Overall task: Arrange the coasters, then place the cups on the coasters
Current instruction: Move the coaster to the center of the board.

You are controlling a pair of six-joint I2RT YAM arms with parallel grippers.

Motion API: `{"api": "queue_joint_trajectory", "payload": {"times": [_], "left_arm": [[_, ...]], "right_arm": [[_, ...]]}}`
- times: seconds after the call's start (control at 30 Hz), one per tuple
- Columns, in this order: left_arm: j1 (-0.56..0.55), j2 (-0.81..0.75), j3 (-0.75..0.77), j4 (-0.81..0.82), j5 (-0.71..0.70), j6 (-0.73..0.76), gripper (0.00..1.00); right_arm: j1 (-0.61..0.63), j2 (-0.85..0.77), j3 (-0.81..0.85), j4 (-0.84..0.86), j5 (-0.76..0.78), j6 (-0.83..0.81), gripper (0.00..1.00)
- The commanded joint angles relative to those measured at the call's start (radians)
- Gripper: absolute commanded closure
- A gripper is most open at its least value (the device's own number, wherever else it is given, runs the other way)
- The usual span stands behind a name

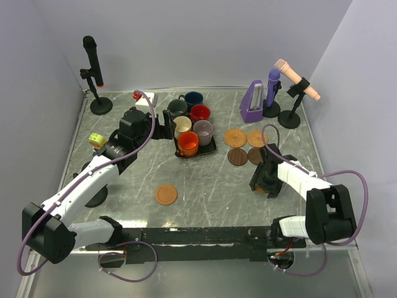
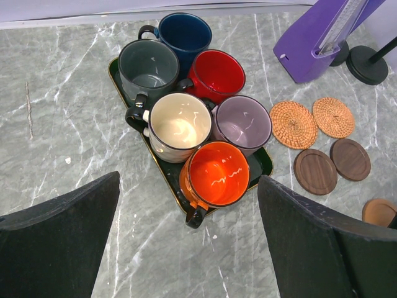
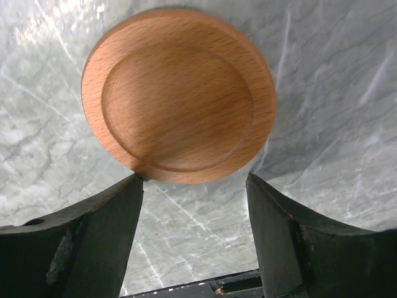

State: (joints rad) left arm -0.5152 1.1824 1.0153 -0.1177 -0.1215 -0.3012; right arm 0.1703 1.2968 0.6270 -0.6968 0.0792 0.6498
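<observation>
Six cups stand packed on a black tray (image 2: 162,171): navy (image 2: 184,34), grey-green (image 2: 147,65), red (image 2: 217,73), cream (image 2: 180,123), mauve (image 2: 242,121) and orange (image 2: 217,174). My left gripper (image 2: 189,186) hangs open high above the table, holding nothing. Right of the tray lie two woven coasters (image 1: 234,137) (image 1: 257,137) and two dark brown coasters (image 1: 237,156) (image 1: 255,155). A tan wooden coaster (image 1: 166,194) lies alone near the front. My right gripper (image 3: 193,180) is open over another tan coaster (image 3: 178,93), its fingertips at that disc's near edge.
A black microphone stand (image 1: 93,74) is at the back left. A purple metronome (image 1: 253,102) and two more microphones (image 1: 272,93) (image 1: 298,87) stand at the back right. A small toy figure (image 1: 96,141) sits by the left edge, behind my left arm.
</observation>
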Motion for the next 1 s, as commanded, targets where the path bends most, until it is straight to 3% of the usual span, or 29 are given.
{"api": "queue_joint_trajectory", "payload": {"times": [0.0, 0.97], "left_arm": [[-0.005, -0.024, 0.009, 0.024, -0.006, -0.004, 0.03], [-0.005, -0.01, 0.011, 0.021, -0.017, 0.001, 0.03]], "right_arm": [[-0.037, 0.053, 0.014, 0.072, 0.04, -0.058, 0.27], [-0.071, 0.2, 0.145, 0.102, 0.007, -0.153, 0.33]]}}
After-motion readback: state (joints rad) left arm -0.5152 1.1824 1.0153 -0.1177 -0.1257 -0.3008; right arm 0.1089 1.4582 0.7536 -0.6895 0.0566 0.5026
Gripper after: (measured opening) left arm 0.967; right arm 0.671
